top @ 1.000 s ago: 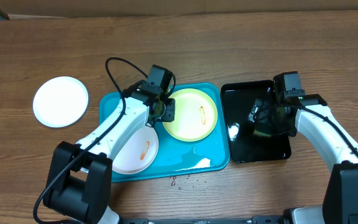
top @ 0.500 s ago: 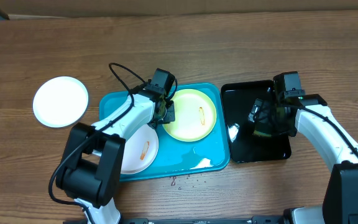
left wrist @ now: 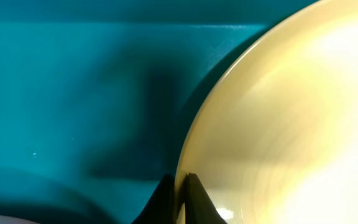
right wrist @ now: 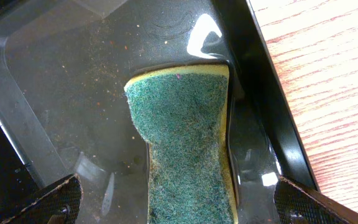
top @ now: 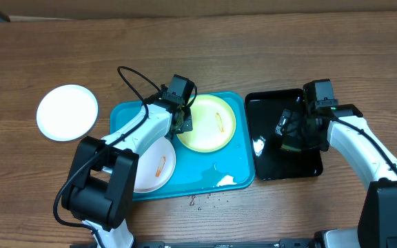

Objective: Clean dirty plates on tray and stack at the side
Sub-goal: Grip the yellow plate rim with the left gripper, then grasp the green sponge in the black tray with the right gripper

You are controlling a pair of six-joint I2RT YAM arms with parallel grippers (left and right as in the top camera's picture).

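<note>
The turquoise tray (top: 128,117) holds a pale yellow-green plate (top: 209,126) with an orange smear and a white plate (top: 154,169) with an orange smear. Another white plate (top: 67,112) lies on the table at the left. My left gripper (top: 182,122) is shut on the yellow-green plate's left rim (left wrist: 185,162), with the tray (left wrist: 73,93) below. My right gripper (top: 296,138) is open over the black tray, its fingers on either side of a green sponge (right wrist: 188,155) lying in the tray.
A glossy black tray (top: 271,165) stands right of the turquoise tray and holds some water. A small wet spill (top: 222,180) lies at the turquoise tray's front. Droplets (top: 202,200) are on the table in front.
The yellow-green plate has shifted a little to the left and back with my left gripper on its rim. The right arm has not moved.
</note>
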